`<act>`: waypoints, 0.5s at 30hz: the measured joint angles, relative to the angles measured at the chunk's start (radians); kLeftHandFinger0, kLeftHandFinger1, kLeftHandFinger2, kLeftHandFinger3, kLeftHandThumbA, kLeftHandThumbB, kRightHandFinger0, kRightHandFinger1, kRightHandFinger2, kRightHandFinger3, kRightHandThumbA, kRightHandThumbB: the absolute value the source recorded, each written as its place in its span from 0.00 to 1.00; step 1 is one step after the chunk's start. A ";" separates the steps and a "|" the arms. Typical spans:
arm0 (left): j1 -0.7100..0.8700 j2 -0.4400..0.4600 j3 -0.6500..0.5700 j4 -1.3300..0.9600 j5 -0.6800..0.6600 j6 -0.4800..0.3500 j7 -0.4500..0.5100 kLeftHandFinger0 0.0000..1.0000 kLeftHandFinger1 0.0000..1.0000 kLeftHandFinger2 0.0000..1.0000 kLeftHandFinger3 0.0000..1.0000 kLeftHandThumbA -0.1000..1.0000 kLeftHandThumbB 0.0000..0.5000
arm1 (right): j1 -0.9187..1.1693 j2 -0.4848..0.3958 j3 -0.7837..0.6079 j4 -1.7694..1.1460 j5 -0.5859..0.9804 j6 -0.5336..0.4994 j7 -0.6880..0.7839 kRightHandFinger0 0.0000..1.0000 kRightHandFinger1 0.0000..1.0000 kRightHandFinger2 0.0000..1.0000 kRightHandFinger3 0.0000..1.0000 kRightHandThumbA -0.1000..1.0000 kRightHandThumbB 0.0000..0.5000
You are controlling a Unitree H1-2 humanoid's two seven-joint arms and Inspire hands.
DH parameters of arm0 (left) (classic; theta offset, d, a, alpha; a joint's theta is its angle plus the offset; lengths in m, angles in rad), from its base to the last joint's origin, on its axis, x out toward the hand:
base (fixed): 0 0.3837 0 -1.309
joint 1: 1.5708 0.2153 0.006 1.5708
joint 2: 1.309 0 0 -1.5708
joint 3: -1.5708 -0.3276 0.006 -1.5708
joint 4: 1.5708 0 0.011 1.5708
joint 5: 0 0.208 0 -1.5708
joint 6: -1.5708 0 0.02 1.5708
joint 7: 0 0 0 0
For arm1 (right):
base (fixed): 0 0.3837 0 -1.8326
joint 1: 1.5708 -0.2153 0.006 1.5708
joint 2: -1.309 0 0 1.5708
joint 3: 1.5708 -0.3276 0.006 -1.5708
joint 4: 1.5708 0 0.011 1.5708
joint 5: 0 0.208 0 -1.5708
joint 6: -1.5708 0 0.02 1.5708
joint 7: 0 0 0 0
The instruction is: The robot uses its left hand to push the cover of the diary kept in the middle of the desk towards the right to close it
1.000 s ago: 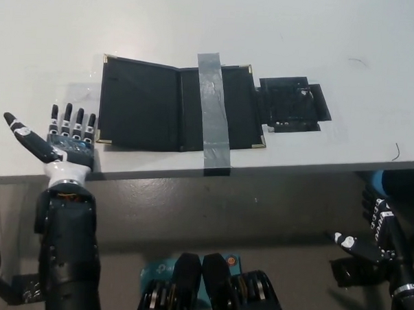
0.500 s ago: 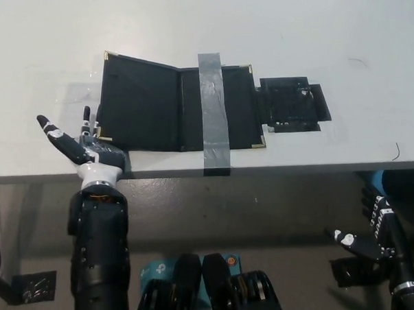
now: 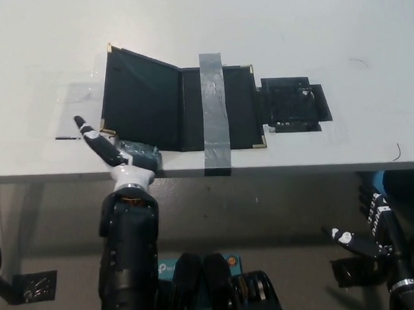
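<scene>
The black diary [image 3: 175, 105] lies open in the middle of the white bench [image 3: 281, 28], close to the bench's front edge. Its left cover [image 3: 137, 97] is raised off the surface, tilted up along the spine, with its brass corners lifted. A strip of grey tape [image 3: 213, 110] crosses the diary's right half from top to bottom and runs over the bench edge. Just right of the diary, touching its right side, lies a smaller black flap [image 3: 292, 104].

The left robot hand [image 3: 128, 155] sits at the diary's lower left corner, its fingers tucked beneath the raised cover and hidden there, its thumb stretched out to the left; it grips nothing. The right robot hand [image 3: 368, 237] hangs well right of the diary and below the bench edge, fingers spread and empty.
</scene>
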 measured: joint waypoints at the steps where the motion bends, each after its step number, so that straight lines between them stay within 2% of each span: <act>1: 0.002 0.001 -0.014 0.000 0.006 0.001 0.000 1.00 1.00 1.00 1.00 1.00 0.64 | 0.000 -0.002 0.001 -0.001 0.000 0.000 0.003 1.00 1.00 1.00 1.00 1.00 1.00; 7: 0.010 0.014 -0.101 -0.009 0.049 0.001 0.000 1.00 1.00 1.00 1.00 1.00 0.63 | -0.001 -0.010 0.003 0.000 0.000 0.000 0.012 1.00 1.00 1.00 1.00 1.00 1.00; 8: 0.010 0.018 -0.118 -0.009 0.058 0.001 -0.001 1.00 1.00 1.00 1.00 1.00 0.67 | -0.001 -0.010 0.004 0.000 0.000 0.000 0.012 1.00 1.00 1.00 1.00 1.00 1.00; 9: 0.010 0.025 -0.149 -0.008 0.077 0.001 -0.001 1.00 1.00 1.00 1.00 1.00 0.67 | -0.001 -0.010 0.004 0.000 0.000 0.000 0.013 1.00 1.00 1.00 1.00 1.00 1.00; 11: 0.010 0.045 -0.211 -0.005 0.116 0.000 -0.002 1.00 1.00 1.00 1.00 1.00 0.81 | -0.001 -0.009 0.006 0.000 0.000 0.000 0.014 1.00 1.00 1.00 1.00 1.00 1.00; 12: 0.010 0.053 -0.234 -0.002 0.130 0.001 -0.002 1.00 1.00 1.00 1.00 1.00 0.84 | -0.001 -0.009 0.007 0.001 0.000 0.001 0.014 1.00 1.00 1.00 1.00 1.00 1.00; 13: 0.010 0.070 -0.276 0.003 0.157 0.004 -0.003 1.00 1.00 1.00 1.00 1.00 0.84 | -0.001 -0.009 0.009 0.001 0.000 0.002 0.014 1.00 1.00 1.00 1.00 1.00 1.00; 15: 0.010 0.096 -0.344 0.014 0.199 0.010 -0.003 1.00 1.00 1.00 1.00 1.00 0.75 | -0.001 -0.009 0.010 0.003 0.000 0.004 0.014 1.00 1.00 1.00 1.00 1.00 0.99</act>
